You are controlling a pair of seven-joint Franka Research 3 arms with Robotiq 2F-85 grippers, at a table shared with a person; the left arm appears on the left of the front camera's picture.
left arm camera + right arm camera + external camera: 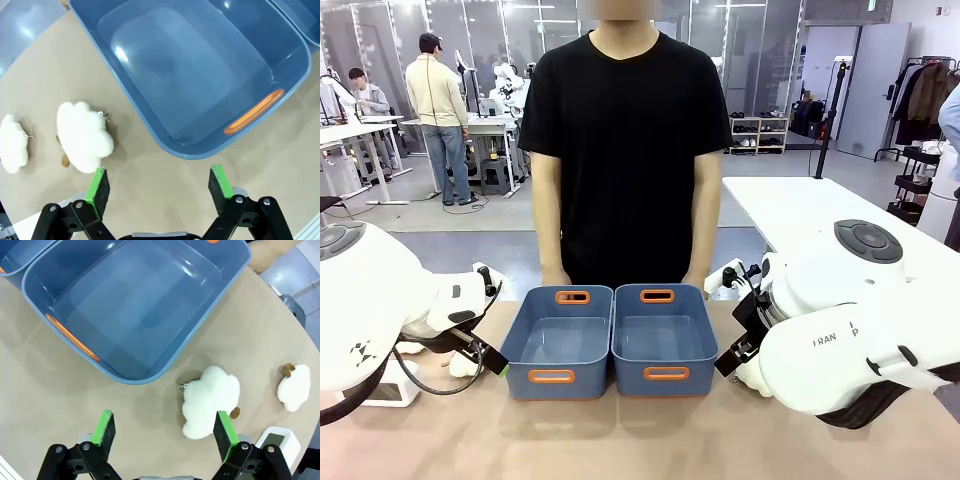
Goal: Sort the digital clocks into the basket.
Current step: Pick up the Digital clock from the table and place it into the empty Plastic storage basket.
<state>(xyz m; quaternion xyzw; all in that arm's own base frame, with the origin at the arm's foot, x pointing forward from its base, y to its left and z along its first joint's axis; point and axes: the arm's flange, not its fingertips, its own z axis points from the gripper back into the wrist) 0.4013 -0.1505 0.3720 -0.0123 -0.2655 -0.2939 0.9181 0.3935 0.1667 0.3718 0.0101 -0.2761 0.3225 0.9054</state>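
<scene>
While my left tool (160, 187) and right tool (165, 432) gape wide, both baskets show bare floors.
The left basket (535, 335) touches the right basket (695, 335) mid-bench (640, 440); a digital clock (278, 441) lies right of them, beside a plush toy (207, 400).

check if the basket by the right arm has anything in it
Empty: the basket has a bare blue floor; two plush toys lie outside it on the table.

My front camera looks across the desk (620, 440) at the person (625, 150); my wrist cameras look closely down, sharing its left tub (165, 60) and right tub (135, 305).
</scene>
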